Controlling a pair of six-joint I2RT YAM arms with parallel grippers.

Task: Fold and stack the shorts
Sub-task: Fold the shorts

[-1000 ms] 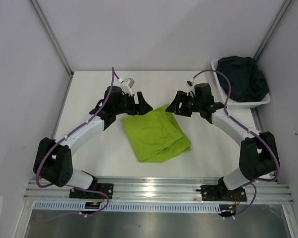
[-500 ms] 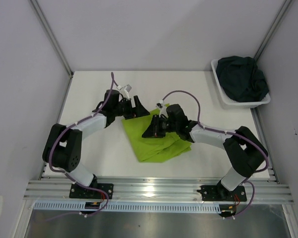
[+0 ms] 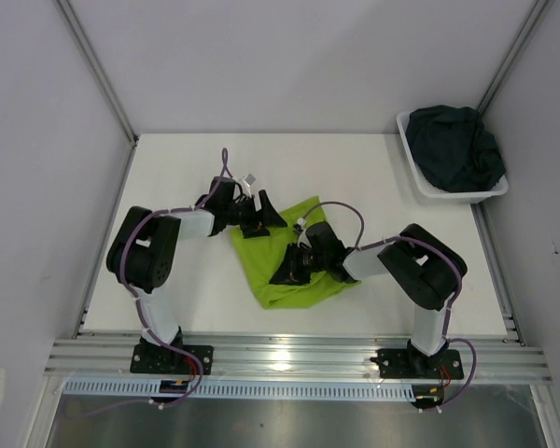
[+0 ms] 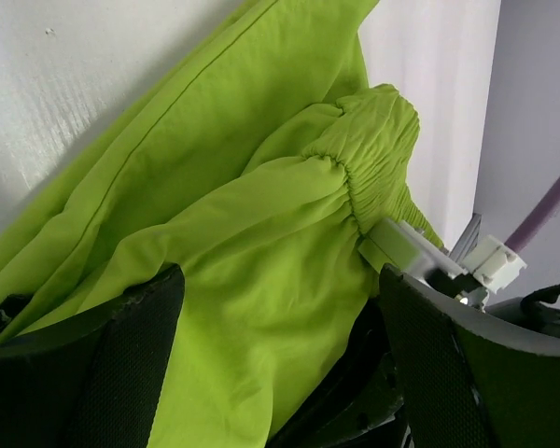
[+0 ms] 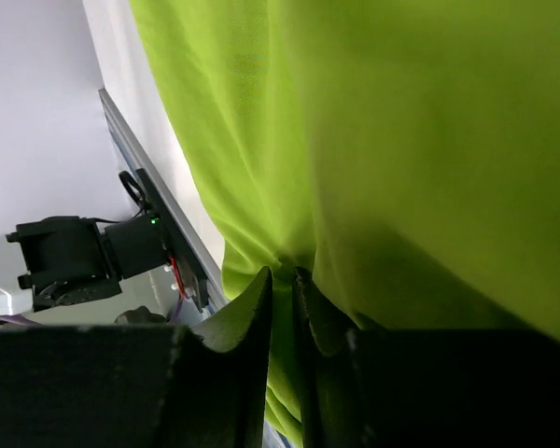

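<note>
**Fig.** Lime green shorts (image 3: 261, 247), rumpled and partly folded over, lying at the centre of the table (image 3: 168, 280); the gathered elastic waistband (image 4: 378, 149) is bunched up. Left gripper (image 3: 269, 215), at the garment's 10 o'clock edge: jaws spread wide, cloth lying loose between them, unclamped. Right gripper (image 5: 282, 280), over the garment's middle: jaws nearly together, pinching a fold of green fabric. Dark navy-teal shorts (image 3: 453, 147), heaped in the white basket (image 3: 467, 197) at the table's 2 o'clock corner.
</note>
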